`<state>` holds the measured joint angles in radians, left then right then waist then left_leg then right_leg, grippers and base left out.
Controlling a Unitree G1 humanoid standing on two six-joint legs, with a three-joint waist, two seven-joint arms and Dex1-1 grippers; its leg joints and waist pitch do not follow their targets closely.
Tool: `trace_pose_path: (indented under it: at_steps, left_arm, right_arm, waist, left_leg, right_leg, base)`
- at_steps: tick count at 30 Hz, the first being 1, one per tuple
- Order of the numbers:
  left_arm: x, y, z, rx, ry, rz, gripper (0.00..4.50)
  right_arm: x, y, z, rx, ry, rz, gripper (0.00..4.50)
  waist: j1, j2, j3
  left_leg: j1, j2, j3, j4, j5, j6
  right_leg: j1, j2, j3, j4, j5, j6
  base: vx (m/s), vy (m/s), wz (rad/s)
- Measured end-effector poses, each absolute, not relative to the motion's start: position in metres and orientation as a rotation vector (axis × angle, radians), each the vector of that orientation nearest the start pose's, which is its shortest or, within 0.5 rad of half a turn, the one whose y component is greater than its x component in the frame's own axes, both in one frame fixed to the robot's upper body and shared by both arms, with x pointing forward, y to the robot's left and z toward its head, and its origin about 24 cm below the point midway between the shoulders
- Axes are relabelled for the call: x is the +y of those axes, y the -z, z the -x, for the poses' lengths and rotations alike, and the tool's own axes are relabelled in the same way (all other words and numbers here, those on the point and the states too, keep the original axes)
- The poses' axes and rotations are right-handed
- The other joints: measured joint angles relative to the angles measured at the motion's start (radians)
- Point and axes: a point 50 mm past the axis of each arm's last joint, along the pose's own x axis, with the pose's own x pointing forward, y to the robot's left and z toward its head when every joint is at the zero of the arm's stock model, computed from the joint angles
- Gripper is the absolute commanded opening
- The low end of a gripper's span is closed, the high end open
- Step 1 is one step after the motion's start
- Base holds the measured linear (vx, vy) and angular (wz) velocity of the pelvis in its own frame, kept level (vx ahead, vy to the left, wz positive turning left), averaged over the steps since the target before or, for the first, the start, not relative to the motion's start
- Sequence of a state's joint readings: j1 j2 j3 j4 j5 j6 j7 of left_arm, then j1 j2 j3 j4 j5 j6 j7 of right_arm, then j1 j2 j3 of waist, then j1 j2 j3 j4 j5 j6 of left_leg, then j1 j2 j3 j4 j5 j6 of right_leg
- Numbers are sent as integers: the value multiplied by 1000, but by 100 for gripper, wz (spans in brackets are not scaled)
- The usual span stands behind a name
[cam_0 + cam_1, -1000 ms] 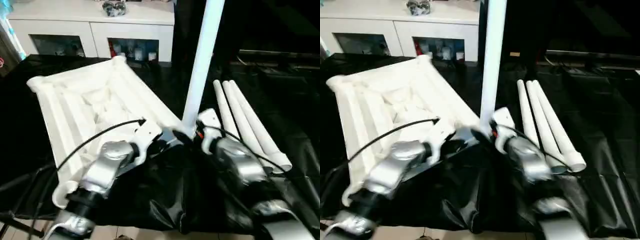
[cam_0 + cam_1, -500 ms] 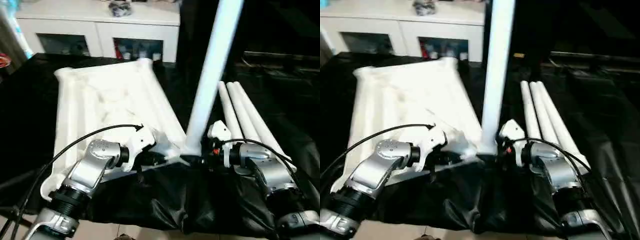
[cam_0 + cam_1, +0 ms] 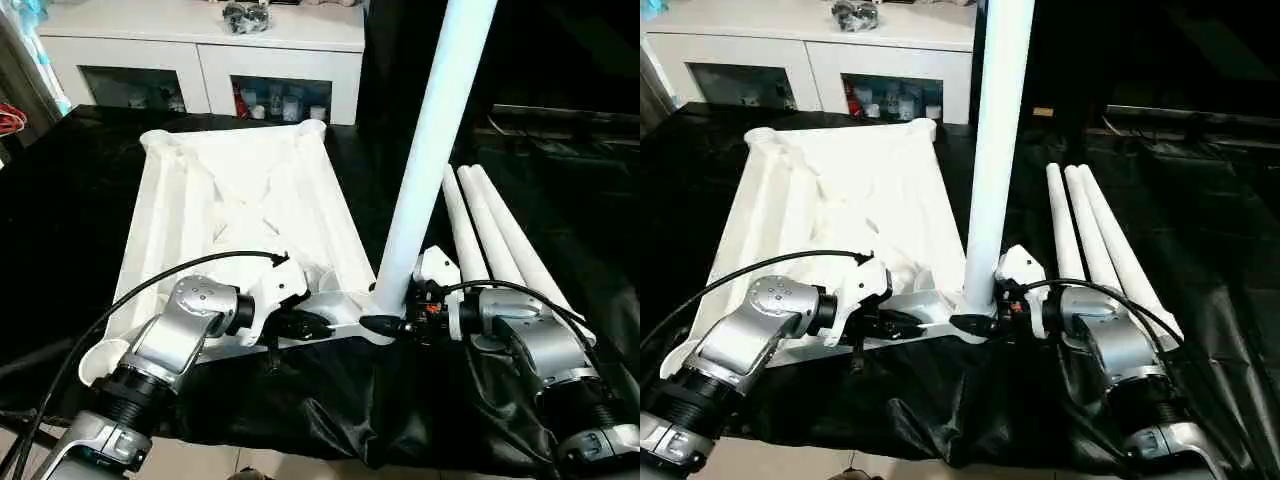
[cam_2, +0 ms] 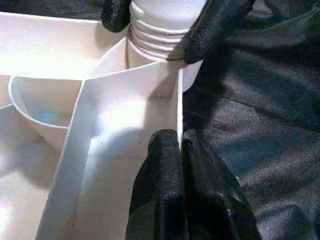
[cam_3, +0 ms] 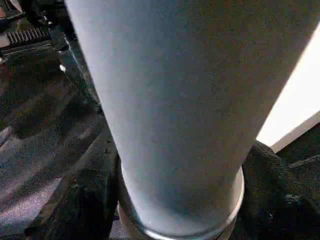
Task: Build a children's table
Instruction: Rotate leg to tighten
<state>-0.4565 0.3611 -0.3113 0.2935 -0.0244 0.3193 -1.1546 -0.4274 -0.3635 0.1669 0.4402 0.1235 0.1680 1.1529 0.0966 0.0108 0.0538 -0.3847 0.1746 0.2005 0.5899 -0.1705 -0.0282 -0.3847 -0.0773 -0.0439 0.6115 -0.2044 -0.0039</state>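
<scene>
The white table top (image 3: 240,200) lies upside down on the black-covered table, ribbed underside up. One white leg (image 3: 425,170) stands nearly upright in the top's near right corner socket (image 4: 150,65). Its threaded end (image 4: 160,30) still shows above the socket. My right gripper (image 3: 383,318) is shut on the base of this leg, one finger on each side. My left gripper (image 4: 180,145) is shut on the thin near rim of the top, just left of that corner. Three more legs (image 3: 490,240) lie side by side to the right of the top.
A white cabinet with glass doors (image 3: 200,60) stands behind the black-covered table (image 3: 60,200). The black cover hangs in folds over the near edge (image 3: 330,400). Black cables loop over both of my forearms.
The view has shifted. The far end of the table top has swung to the right, so the top now lies straighter in front of me. Both grippers keep their holds at the near right corner.
</scene>
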Motion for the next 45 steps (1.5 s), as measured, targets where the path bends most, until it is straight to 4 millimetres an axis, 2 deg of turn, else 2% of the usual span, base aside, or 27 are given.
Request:
trace_pose_path:
  at_steps: [4, 9, 14, 15, 17, 22, 26, 28, 31, 34, 36, 40, 42, 45]
  left_arm:
    - [110, -48, -298, 443, 1211, -303, 0]
    - [92, -45, -309, 441, 988, -256, 0]
    - [72, -45, -311, 445, 867, -207, 0]
    - [71, -45, -311, 443, 862, -206, 0]
    - [69, -46, -312, 435, 847, -206, 0]
    - [69, -47, -313, 419, 828, -207, 0]
    - [65, -48, -313, 408, 819, -219, 0]
    - [62, -48, -314, 405, 808, -215, 45]
    - [60, -50, -315, 394, 804, -190, 59]
    - [59, -58, -318, 349, 801, -185, 97]
    - [63, -61, -320, 321, 779, -200, 98]
    - [78, -66, -324, 297, 721, -228, 137]
    - [98, -75, -327, 283, 649, -248, 137]
    - [140, -90, -333, 262, 494, -293, 137]
  right_arm:
    - [-142, -38, -307, 337, -1043, 131, 273]
    - [-122, -31, -330, 301, -699, 54, 270]
    - [-112, -30, -340, 289, -496, 3, 270]
    - [-112, -30, -341, 284, -485, 1, 305]
    - [-109, -30, -343, 271, -466, -4, 340]
    - [-107, -30, -344, 258, -470, -4, 381]
    - [-107, -31, -344, 247, -461, 14, 385]
    - [-111, -31, -343, 237, -454, 23, 386]
    - [-122, -30, -336, 230, -463, 26, 386]
    - [-132, -35, -328, 214, -501, 38, 386]
    - [-142, -39, -325, 202, -516, 51, 386]
    - [-150, -46, -319, 188, -560, 67, 386]
    - [-151, -47, -310, 196, -627, 71, 386]
    - [-152, -47, -301, 229, -706, 86, 386]
  waist:
    - [-9, -1, -1]
    - [-38, -1, 0]
    - [-43, -2, 0]
    - [-42, -2, 0]
    - [-41, -3, 0]
    - [-41, -3, 0]
    - [-38, -2, -1]
    - [-35, -2, 0]
    - [-33, -3, 1]
    - [-34, -3, 1]
    - [-33, -3, 1]
    - [-37, -2, 1]
    - [-39, -2, 1]
    - [-40, -2, 2]
  left_leg:
    - [3, 0, 0, 0, 0, 0]
    - [5, 0, 0, 0, 0, 0]
    - [4, 0, 0, 0, 0, 0]
    - [4, 0, 0, 0, 0, 0]
    - [3, 0, 0, 0, 0, 0]
    - [1, 0, 0, -1, 0, 0]
    - [1, 0, 0, -3, 0, 0]
    - [0, 0, 0, -3, 0, 0]
    - [-3, 0, 0, -2, 0, 0]
    - [-6, 0, 0, -2, 0, 0]
    - [-8, 0, 0, -2, 0, 0]
    - [-11, 1, 0, -2, 0, 0]
    - [-11, 1, 0, -2, 0, 0]
    - [-11, 2, -1, -2, 0, 0]
  right_leg:
    - [2, 0, 0, 1, 0, 0]
    - [1, 0, 1, -1, -2, 3]
    - [1, 0, 1, -2, -2, 3]
    - [0, 0, 1, -2, -2, 3]
    - [0, 0, 1, -2, -2, 3]
    - [-2, 0, 0, -1, 3, -2]
    - [-3, 0, 0, -1, 2, -2]
    - [-3, 0, 0, -2, 2, -1]
    - [-4, 0, 0, -2, 2, -1]
    - [-7, 0, 0, -3, 2, -1]
    - [-10, 0, 0, -2, 2, 0]
    - [-15, 1, -1, -1, 3, 1]
    - [-15, 2, 0, -1, 3, 1]
    - [-15, 2, -1, -1, 3, 1]
  base:
    - [0, 0, 0]
    - [0, 0, 0]
    - [0, 0, 0]
    - [0, 0, 0]
    - [0, 0, 0]
    - [0, 0, 0]
    - [0, 0, 0]
    - [0, 0, 0]
    - [0, 0, 0]
    - [0, 0, 0]
    - [0, 0, 0]
    - [0, 0, 0]
    - [0, 0, 0]
    - [0, 0, 0]
